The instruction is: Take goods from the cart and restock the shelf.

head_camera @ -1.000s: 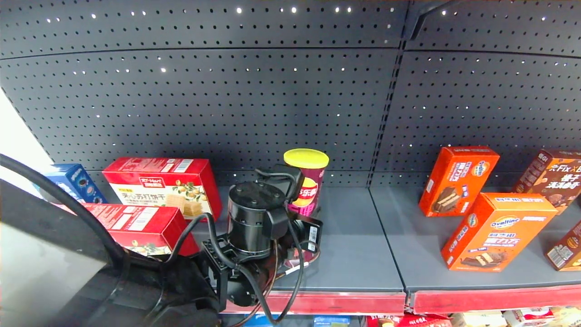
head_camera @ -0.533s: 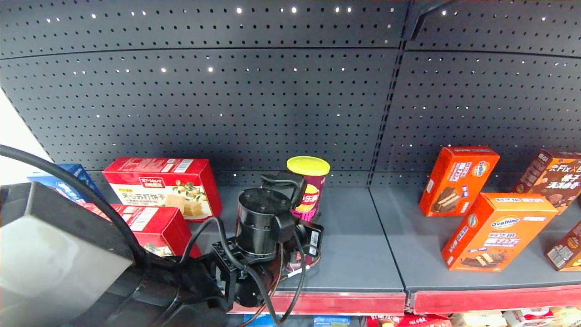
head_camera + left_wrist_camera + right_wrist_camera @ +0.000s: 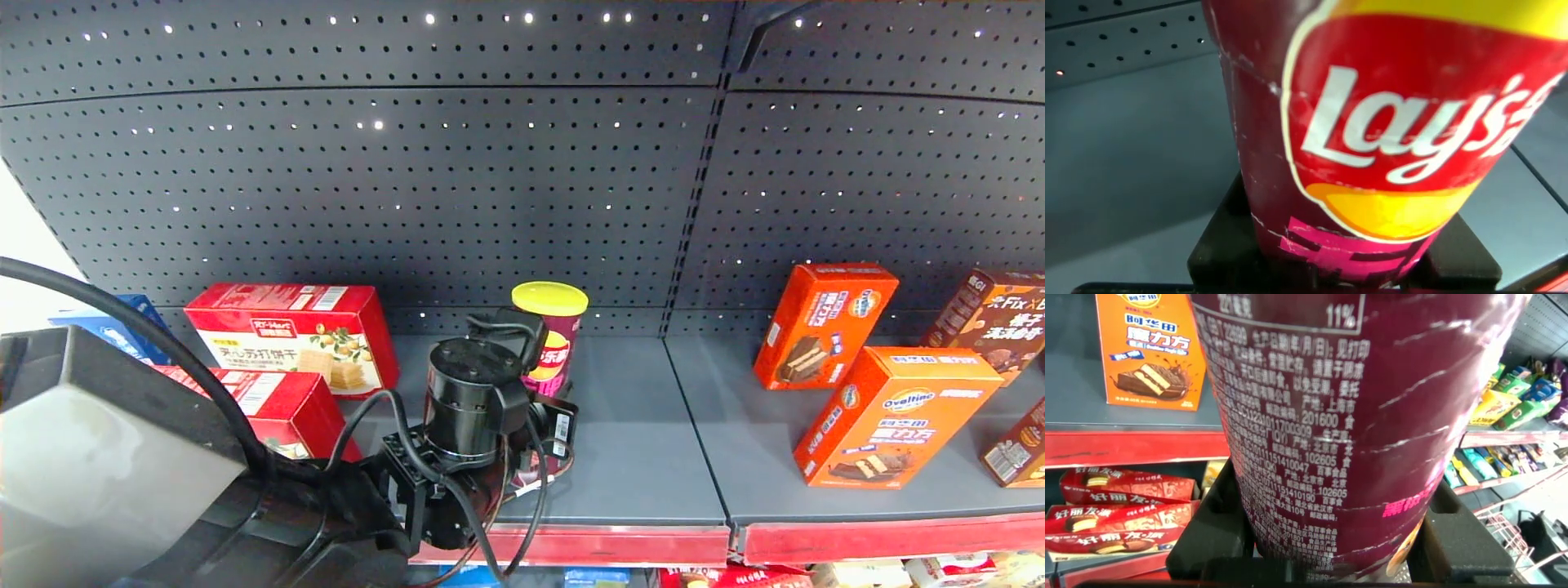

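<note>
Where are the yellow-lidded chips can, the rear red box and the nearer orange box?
yellow-lidded chips can (image 3: 549,298): head view, yellow lid.
rear red box (image 3: 294,347): head view, front face.
nearer orange box (image 3: 888,426): head view, front face.

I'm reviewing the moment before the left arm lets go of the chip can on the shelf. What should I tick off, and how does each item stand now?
1. Left gripper has the chip can: ok, the can sits between its fingers.
2. Can upright: ok, yellow lid on top in the head view.
3. Can base resting on the shelf: cannot tell, the arm hides the base.
4. Room beside the can: ok, there is bare shelf towards the red box and the orange box.
5. Right gripper secure on the second can: ok, it is held between the fingers.
</note>
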Controlling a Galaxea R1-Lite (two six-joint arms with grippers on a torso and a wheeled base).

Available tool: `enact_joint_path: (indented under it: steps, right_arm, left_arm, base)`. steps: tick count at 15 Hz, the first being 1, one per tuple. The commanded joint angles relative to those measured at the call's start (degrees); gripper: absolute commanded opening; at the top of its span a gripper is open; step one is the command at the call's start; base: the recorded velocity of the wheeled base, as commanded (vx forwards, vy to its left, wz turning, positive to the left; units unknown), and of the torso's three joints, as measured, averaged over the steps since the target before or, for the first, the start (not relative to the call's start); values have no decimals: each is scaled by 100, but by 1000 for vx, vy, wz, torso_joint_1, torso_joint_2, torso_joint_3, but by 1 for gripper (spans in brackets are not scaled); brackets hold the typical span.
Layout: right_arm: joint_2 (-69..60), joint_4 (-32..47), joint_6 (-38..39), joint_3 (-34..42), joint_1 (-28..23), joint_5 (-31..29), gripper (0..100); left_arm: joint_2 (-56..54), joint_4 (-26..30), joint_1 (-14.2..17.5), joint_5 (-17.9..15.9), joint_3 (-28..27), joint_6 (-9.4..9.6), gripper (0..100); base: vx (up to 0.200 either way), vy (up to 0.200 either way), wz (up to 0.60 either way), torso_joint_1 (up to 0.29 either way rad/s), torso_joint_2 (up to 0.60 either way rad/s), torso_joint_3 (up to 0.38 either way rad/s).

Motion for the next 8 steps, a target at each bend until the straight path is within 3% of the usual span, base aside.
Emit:
enact_joint_path:
  steps: [1,8]
  right_arm:
    - [-2,-1,-3,1,0,-3,0]
    - [-2,8,-3,9,0,-3,0]
  left_arm:
    - [12,2,-1,5,8,-11,0]
    - [21,-7,-10,5,8,-107,0]
  base:
    - [0,0,0,0,0,0]
    - [0,0,0,0,0,0]
